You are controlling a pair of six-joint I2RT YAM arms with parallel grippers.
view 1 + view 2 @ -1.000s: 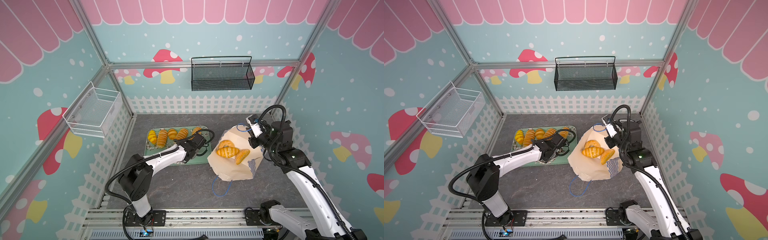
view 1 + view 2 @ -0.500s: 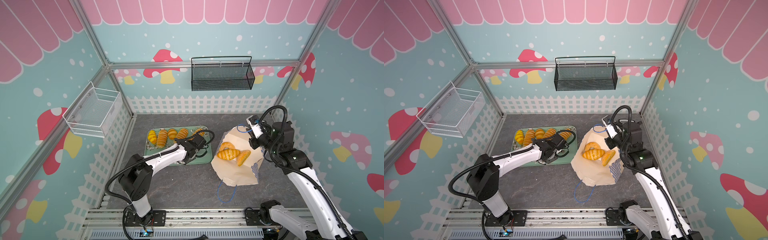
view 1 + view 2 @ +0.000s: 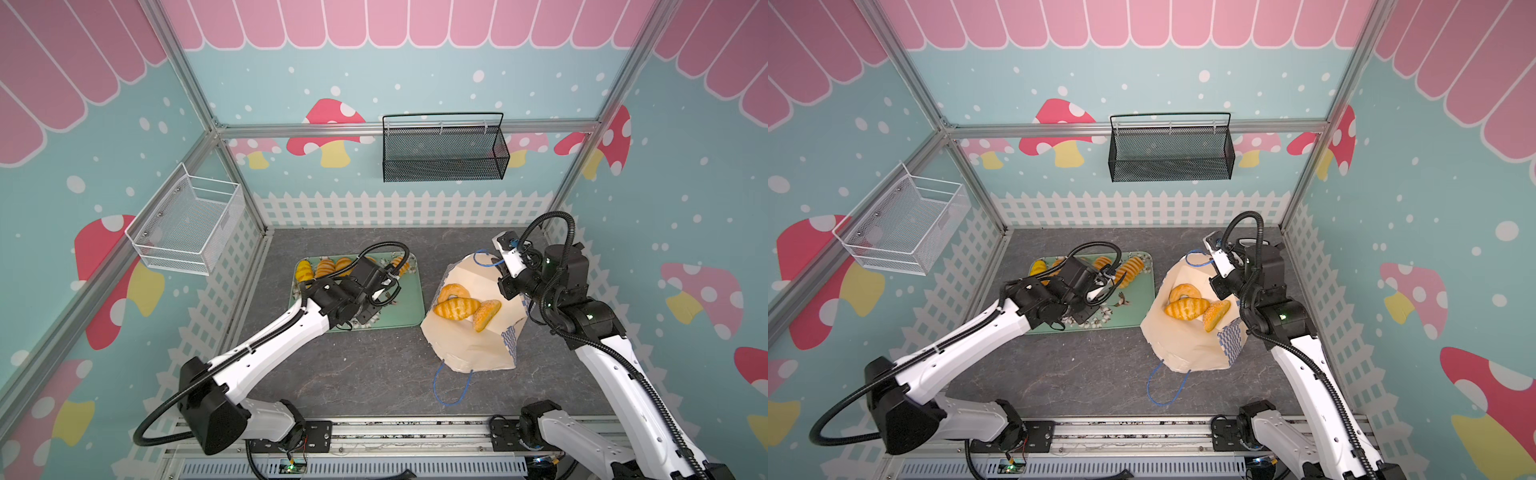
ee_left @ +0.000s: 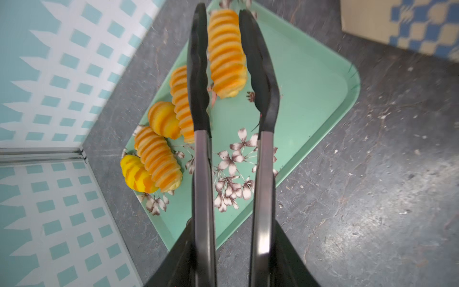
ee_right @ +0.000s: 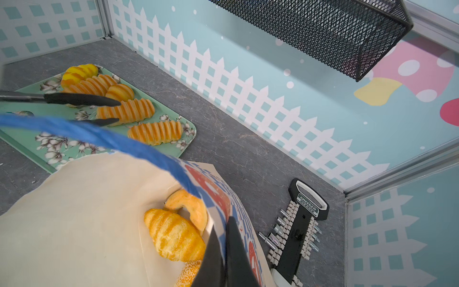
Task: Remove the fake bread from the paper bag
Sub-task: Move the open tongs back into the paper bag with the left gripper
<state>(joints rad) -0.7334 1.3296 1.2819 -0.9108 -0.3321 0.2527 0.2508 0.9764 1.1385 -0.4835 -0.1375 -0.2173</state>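
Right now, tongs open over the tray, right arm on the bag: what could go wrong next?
1. The tongs are well above the tray, clear of the ridged roll; coming down skewed may knock it.
2. The right gripper pinches the paper bag only at its rim; a slip or tear could slump it over the bagel, loaf and speckled oval inside.

Blue cord handle (image 5: pixel 99 138) blurs across the right wrist view; speckled roll (image 5: pixel 186 273) is cut off

Robot lab booth for sure: metal frame (image 3: pixel 291 128) and mushroom-print walls (image 3: pixel 415 79) around a grey table (image 3: pixel 353 370), arm bases (image 3: pixel 270 419) bolted to a rail (image 3: pixel 395 434) at its front.
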